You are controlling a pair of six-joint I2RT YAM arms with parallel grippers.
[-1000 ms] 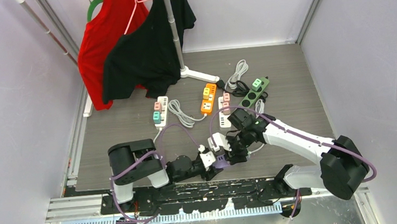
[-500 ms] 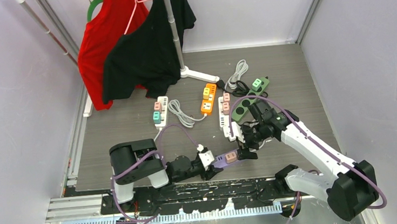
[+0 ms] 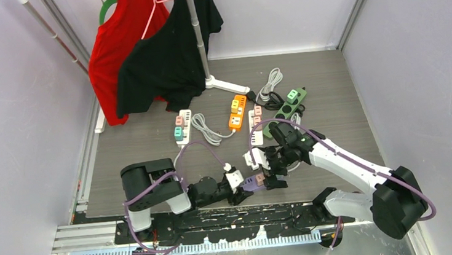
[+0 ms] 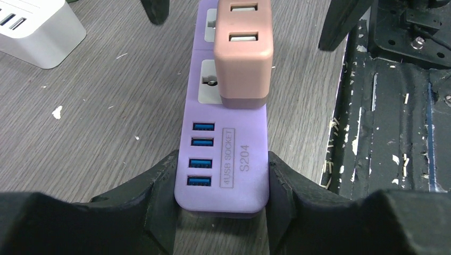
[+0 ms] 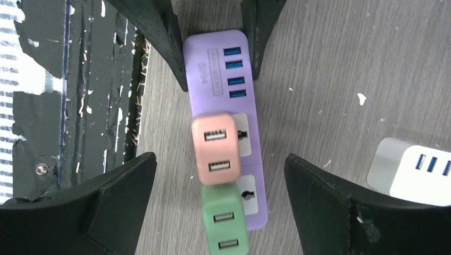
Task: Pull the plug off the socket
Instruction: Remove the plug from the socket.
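A purple socket strip (image 5: 219,68) is lying flat on the grey wood-grain worktop (image 5: 330,64). A pink plug (image 5: 215,149) and a green plug (image 5: 225,223) are sitting in neighbouring outlets.

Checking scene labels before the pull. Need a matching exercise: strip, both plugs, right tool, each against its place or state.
1. purple power strip
2. pink plug
3. green plug
4. right tool

A. open, over the plugs
B. clamped by the left tool
C. on the strip, nearer the USB ports
D. at the strip's end, away from the USB ports

Pairs: 1-B, 2-C, 3-D, 4-A
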